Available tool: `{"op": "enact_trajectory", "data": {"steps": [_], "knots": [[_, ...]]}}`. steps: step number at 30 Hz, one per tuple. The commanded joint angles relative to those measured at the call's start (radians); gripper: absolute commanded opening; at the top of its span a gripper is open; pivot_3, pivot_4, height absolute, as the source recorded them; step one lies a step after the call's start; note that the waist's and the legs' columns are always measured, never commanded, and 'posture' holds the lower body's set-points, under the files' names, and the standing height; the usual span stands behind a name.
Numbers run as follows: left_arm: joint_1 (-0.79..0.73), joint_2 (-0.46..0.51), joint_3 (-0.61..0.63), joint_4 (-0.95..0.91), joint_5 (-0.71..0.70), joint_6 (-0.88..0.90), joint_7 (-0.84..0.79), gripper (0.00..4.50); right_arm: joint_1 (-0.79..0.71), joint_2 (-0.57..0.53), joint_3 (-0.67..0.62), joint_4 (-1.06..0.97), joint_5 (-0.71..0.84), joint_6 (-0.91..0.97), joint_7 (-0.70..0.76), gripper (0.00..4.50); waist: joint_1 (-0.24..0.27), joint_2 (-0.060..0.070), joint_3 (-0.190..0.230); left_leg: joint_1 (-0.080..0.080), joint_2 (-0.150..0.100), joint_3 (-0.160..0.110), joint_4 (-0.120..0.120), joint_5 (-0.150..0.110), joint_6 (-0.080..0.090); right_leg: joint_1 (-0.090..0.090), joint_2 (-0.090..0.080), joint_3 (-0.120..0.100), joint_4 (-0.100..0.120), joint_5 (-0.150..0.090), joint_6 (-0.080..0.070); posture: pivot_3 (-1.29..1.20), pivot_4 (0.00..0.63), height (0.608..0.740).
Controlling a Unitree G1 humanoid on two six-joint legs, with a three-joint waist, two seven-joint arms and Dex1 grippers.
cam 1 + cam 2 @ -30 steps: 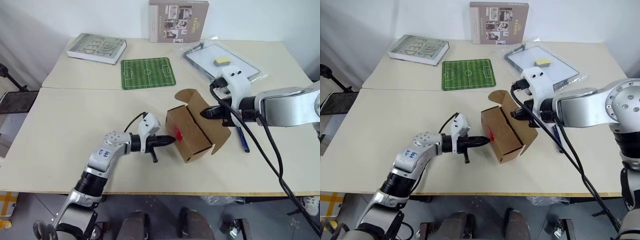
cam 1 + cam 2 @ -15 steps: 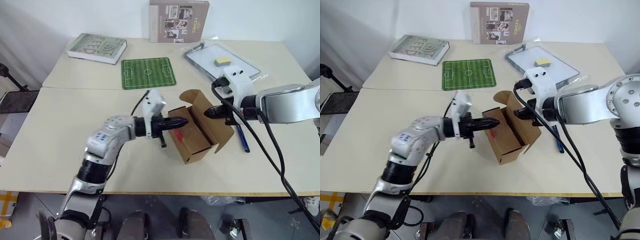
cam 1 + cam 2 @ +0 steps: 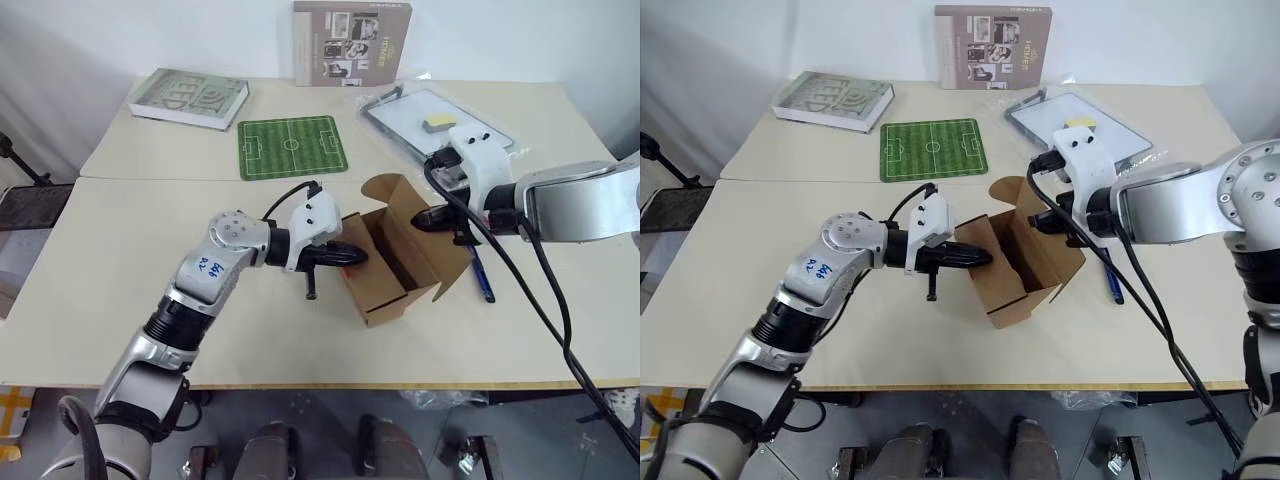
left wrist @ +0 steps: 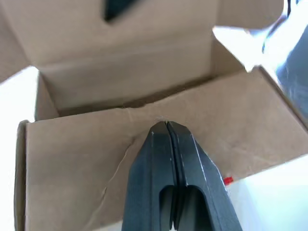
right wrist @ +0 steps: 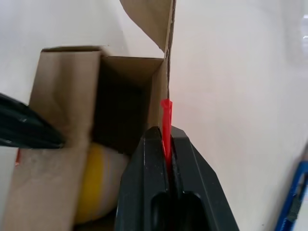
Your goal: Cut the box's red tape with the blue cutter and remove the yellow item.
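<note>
So my left gripper (image 3: 355, 258), fingers pressed together and empty, lies across the near flap of the box (image 3: 395, 262), pushing it down; a second ago it hovered lower, off the taped face. The yellow item (image 5: 96, 185) sits inside. My right gripper (image 3: 422, 219), clamped on the far flap's red tape (image 5: 165, 126), braces it open. The blue cutter (image 3: 481, 278) lies on the table just beyond.

On the table: one brown cardboard box (image 3: 392, 255), one blue cutter (image 3: 482, 277), one book (image 3: 189, 97), one green football-pitch mat (image 3: 292, 146) and one whiteboard (image 3: 436, 118) (a single yellow sponge block (image 3: 438, 123) on it). One grey printed carton (image 3: 352, 42) stands at the top centre. Inside the box lies one yellow item (image 5: 98, 185), and two black grippers, left gripper (image 3: 352, 258) and right gripper (image 3: 424, 218), reach in.
</note>
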Motion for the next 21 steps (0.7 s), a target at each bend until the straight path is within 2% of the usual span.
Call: {"op": "enact_trajectory", "data": {"steps": [1, 6, 14, 21], "knots": [[0.035, 0.054, -0.096, 0.012, 0.102, -0.003, -0.052, 0.00, -0.032, -0.016, 0.003, 0.001, 0.018, 0.014, 0.022, 0.03, 0.000, 0.000, 0.000, 0.000, 0.000, -0.001, 0.000, 0.000, 0.000, 0.000, 0.000, 0.000, 0.000, 0.000, 0.000, 0.00, 0.150, 0.740], [0.063, 0.091, -0.104, -0.022, 0.127, 0.000, -0.070, 0.00, -0.038, -0.011, 0.006, 0.019, 0.018, 0.020, 0.025, 0.03, 0.000, 0.000, 0.000, 0.003, 0.001, -0.003, 0.000, 0.000, 0.000, 0.002, 0.000, 0.001, 0.000, 0.000, -0.001, 0.00, 0.150, 0.740], [0.119, 0.137, -0.091, -0.088, 0.127, 0.047, -0.067, 0.00, 0.033, -0.041, -0.035, 0.097, 0.018, 0.027, 0.007, 0.03, 0.005, 0.001, -0.001, 0.004, 0.001, -0.003, 0.000, 0.000, 0.000, 0.004, 0.000, 0.001, 0.000, 0.000, -0.001, 0.00, 0.150, 0.740], [0.138, 0.097, -0.065, -0.052, 0.161, 0.032, -0.023, 0.00, 0.154, 0.006, -0.094, 0.125, 0.018, -0.006, -0.023, 0.03, 0.009, 0.000, 0.000, -0.003, -0.002, -0.004, 0.002, -0.001, 0.002, 0.000, -0.002, -0.001, 0.000, 0.001, 0.000, 0.00, 0.150, 0.740]]}}
